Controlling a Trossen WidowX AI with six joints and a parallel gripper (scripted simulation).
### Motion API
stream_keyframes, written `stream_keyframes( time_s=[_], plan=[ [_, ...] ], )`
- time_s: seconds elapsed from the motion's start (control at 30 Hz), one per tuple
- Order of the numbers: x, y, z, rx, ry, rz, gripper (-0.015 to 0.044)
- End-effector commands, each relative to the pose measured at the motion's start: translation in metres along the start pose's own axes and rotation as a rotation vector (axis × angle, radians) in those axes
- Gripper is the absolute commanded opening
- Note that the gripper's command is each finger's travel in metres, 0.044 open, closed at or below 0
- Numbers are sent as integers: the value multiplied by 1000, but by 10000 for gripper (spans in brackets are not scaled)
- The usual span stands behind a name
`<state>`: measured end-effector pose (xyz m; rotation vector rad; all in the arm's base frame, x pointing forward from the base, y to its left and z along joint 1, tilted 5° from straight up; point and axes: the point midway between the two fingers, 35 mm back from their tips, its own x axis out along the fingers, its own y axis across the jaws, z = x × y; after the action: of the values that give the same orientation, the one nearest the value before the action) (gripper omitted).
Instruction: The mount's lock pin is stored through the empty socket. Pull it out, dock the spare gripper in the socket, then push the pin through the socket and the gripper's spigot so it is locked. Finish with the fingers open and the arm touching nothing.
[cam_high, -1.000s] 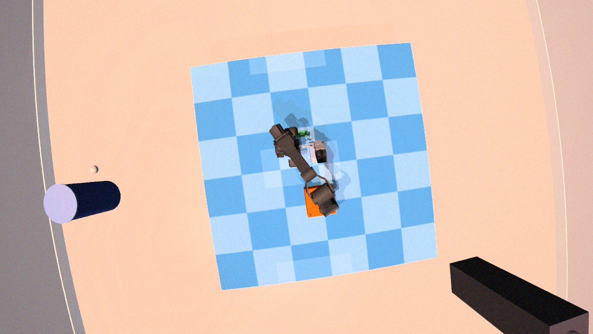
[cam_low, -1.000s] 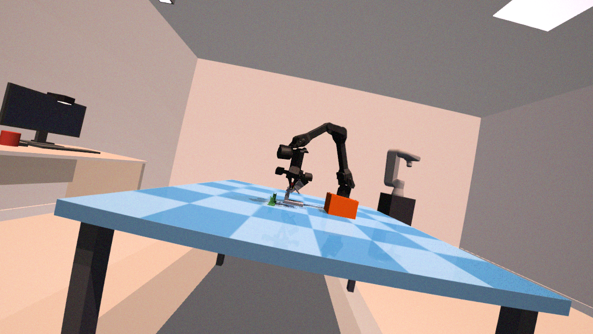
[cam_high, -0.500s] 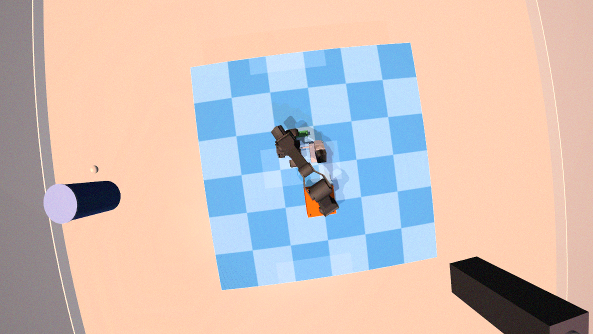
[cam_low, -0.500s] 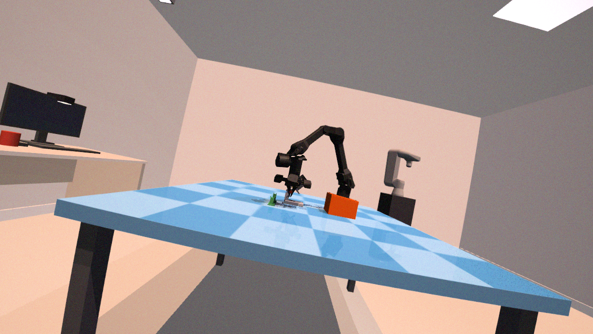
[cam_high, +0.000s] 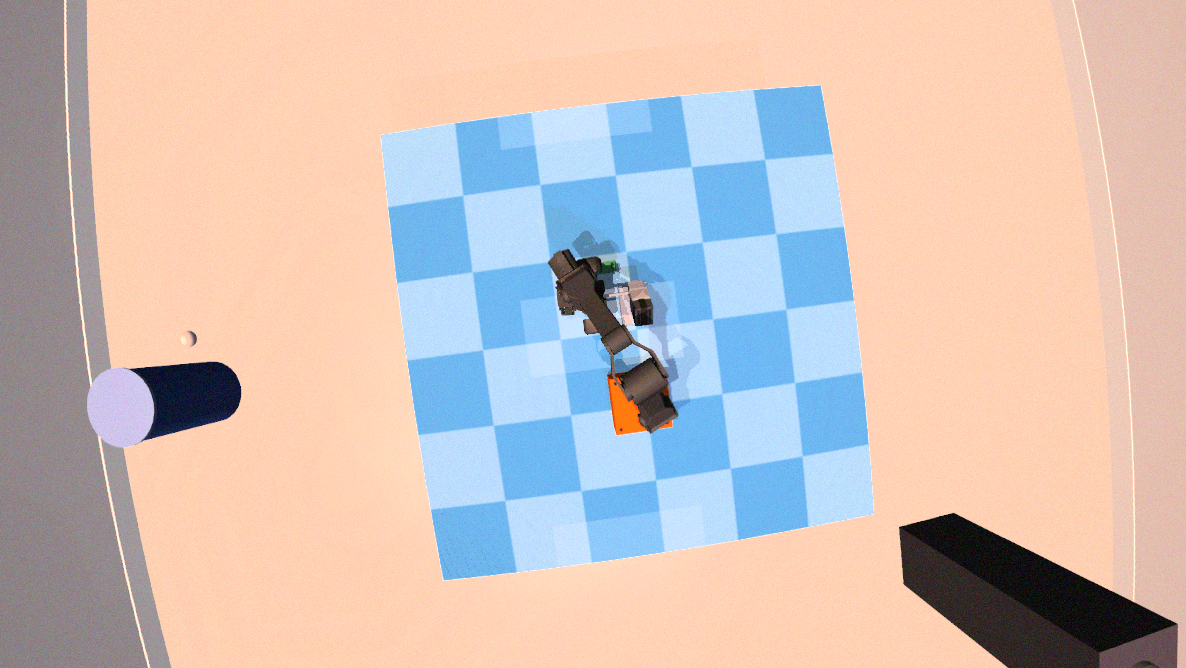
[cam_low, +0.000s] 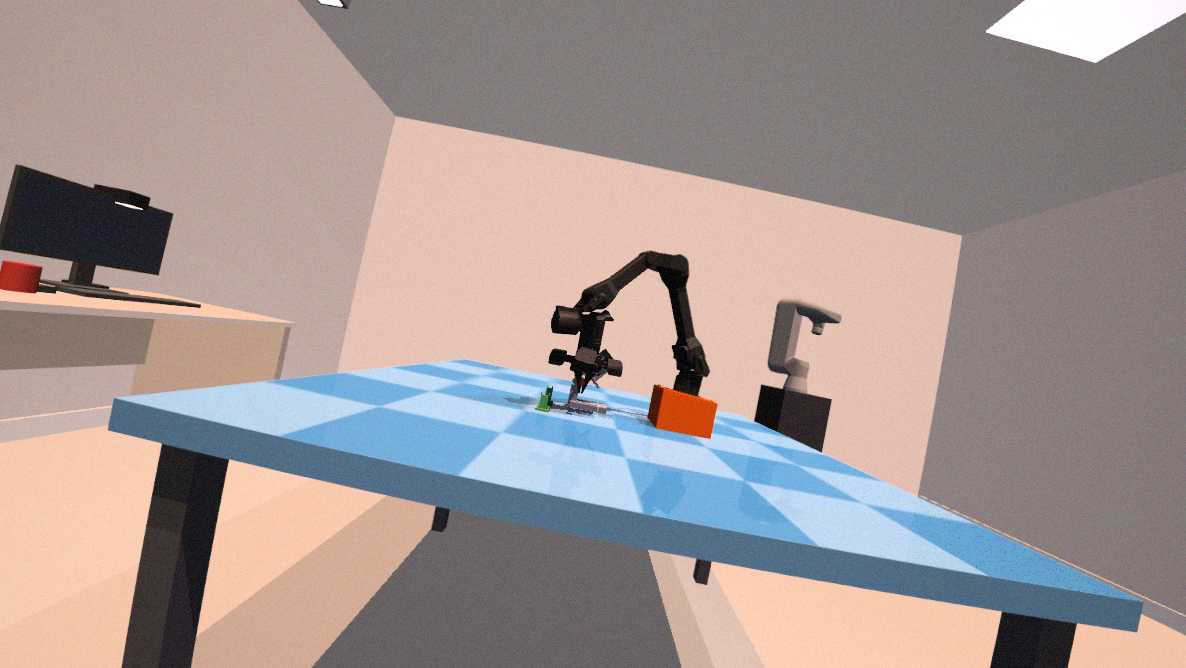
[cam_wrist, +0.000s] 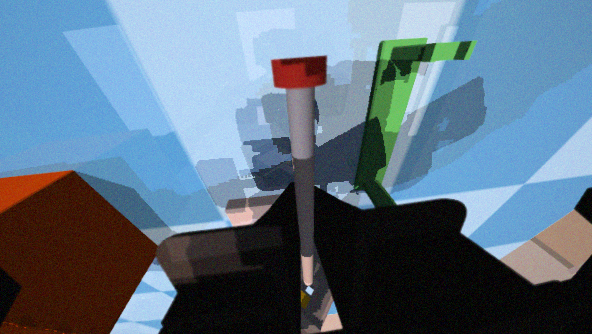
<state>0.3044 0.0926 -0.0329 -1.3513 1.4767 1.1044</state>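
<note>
The lock pin (cam_wrist: 300, 125) has a grey shaft and a red head. My gripper (cam_wrist: 298, 187) (cam_low: 582, 385) is shut on its shaft, with the red head standing out beyond the fingers and the pale tip pointing the other way. In the wrist view, a small yellow and grey part (cam_wrist: 304, 299) shows just past the tip; contact is unclear. The pale mount (cam_low: 588, 407) (cam_high: 626, 311) stands on the table below and beside my gripper. A dark block (cam_high: 643, 312) shows at its side. The socket and the spare gripper's seating are too small or hidden to tell.
A green bracket (cam_wrist: 392, 105) (cam_low: 544, 401) (cam_high: 610, 266) stands close to the mount. An orange box (cam_low: 683, 411) (cam_high: 624, 410) (cam_wrist: 75, 240) stands by my arm's base. All are on the blue checked table (cam_low: 414, 448).
</note>
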Motion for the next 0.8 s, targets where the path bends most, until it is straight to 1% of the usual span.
stream_keyframes(
  time_s=[0.0,0.77],
  plan=[
    [1,0,-3,-1,-2,-1,0],
    [4,0,-17,-3,-2,7,0]
  ],
)
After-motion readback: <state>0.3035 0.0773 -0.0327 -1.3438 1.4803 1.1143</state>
